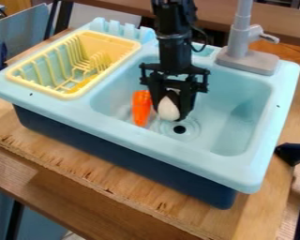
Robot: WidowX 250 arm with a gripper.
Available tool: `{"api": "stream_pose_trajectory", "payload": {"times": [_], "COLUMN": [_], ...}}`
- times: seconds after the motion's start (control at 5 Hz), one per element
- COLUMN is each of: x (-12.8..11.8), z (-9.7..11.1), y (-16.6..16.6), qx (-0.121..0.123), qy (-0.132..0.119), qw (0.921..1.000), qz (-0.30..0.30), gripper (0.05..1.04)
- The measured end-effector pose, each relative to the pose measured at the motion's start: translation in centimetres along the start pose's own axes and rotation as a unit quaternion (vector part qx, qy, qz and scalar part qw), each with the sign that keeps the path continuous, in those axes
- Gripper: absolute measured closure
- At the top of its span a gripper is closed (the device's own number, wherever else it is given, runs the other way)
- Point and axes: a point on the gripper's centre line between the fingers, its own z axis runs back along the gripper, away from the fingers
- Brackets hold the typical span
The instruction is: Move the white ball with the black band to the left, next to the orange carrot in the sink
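"Two toy pieces are in play: the white toy (168, 109) and the carrot-like orange toy (142, 108). Where do things stand?"

"Both are within the light blue sink basin (240, 105). The black tool (170, 111) is down at the white toy, just far of the drain (179, 129). So the tool has got to it, I'd judge, but nothing shows it lifted clear or set down elsewhere."

"Is it gripped?"

"I cannot tell. The white toy's upper part runs in among the dark parts, and I can't make out whether they pinch it."

"And the orange one?"

"Loose, just left of the tool, its narrow end toward the near side. I see no sign of it being handled."

"What else is unclear?"

"Whether the white toy touches the basin floor. The arm covers some of the basin's far wall, and its own upper end is cut off. At the right edge, a dark blue object (294, 153) is cut off too, beside the wooden tabletop (84, 164); I can't name it."
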Motion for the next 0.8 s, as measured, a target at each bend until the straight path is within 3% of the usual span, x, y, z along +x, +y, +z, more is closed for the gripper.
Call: {"api": "stream_pose_trajectory", "payload": {"times": [0.2, 0.4, 0.8], "x": [0.09, -0.03, -0.13], "z": [-0.75, -0.99, -1.12], "y": [-0.35, -0.71, -0.84], "qx": [-0.009, -0.011, -0.005], "qy": [0.006, 0.022, 0.023], "qw": [0.9999, 0.9997, 0.9997], "qz": [0.001, -0.004, -0.003], "gripper": [0.393, 0.115, 0.084]}}
